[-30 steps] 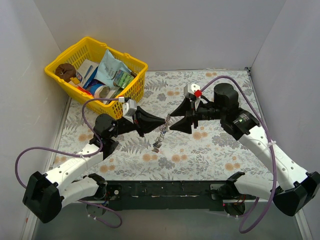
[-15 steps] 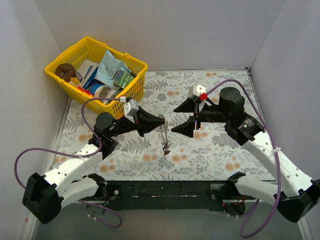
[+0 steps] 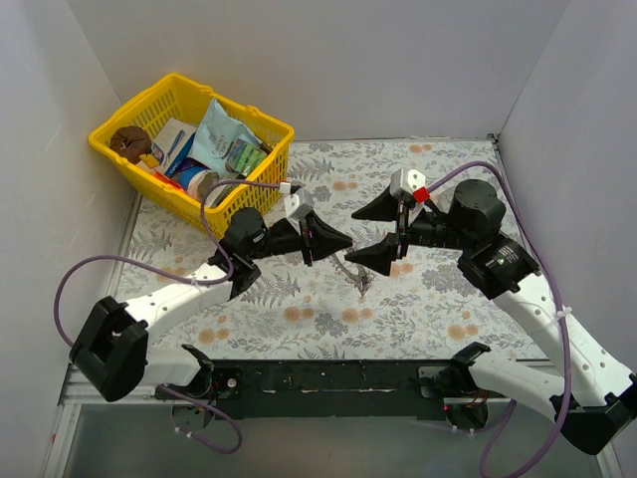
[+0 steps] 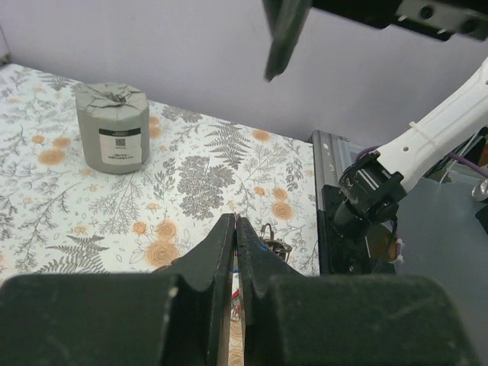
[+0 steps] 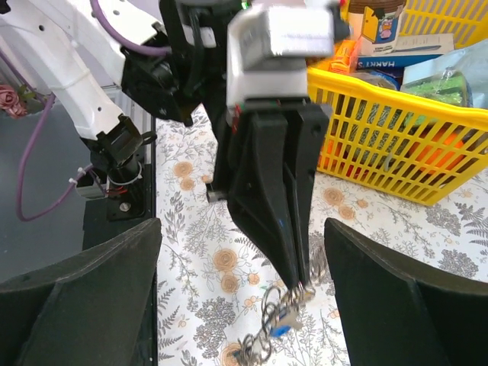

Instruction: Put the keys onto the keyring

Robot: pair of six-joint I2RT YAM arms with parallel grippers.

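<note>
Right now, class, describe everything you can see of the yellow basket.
The yellow basket looks like plastic, with open lattice walls under a solid rim. It stands upright on the floral cloth in the far left corner, turned at an angle to the walls. It is heaped with packets and boxes, and a pale blue pouch lies on top.

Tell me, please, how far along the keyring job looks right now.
Done: the left gripper is shut on the keyring bunch, which dangles from its tips with a blue key in it. In hand: the open right gripper flanks that bunch. Left: whether every key is threaded is unclear; check before release.
</note>
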